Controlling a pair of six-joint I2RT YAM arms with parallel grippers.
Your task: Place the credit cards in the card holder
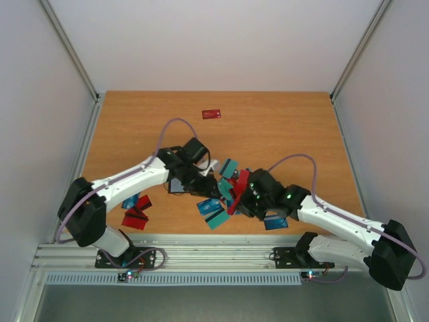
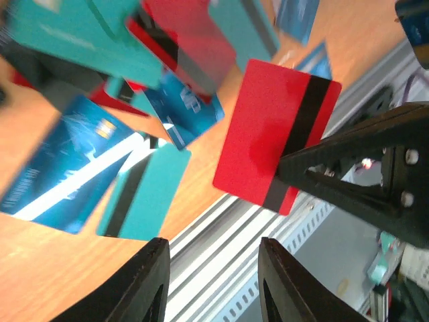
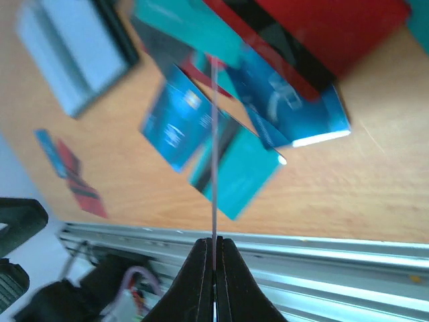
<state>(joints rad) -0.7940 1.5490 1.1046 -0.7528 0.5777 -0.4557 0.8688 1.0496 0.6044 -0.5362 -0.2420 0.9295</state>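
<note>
Right wrist view shows my right pincer [image 3: 214,247] pressed together on a red card [image 3: 214,147], seen edge-on as a thin line rising from the tips. The left wrist view shows the nip sitting near the card's black stripe, with the card held up off the tabletop [image 1: 281,127]. The card holder [image 3: 74,54] lies flat and seems to be open, showing a pale inside. The heap of loose credit cards [image 1: 218,201] sits just beside it on the right arm's side. My left pincer [image 2: 213,268] is spread with nothing between its fingers and hangs close by the holder. I'd first take the held card with the left pincer. Then I'd bring the card across low, square its edge to the holder's slot, and let go only once that edge is seated.
</note>
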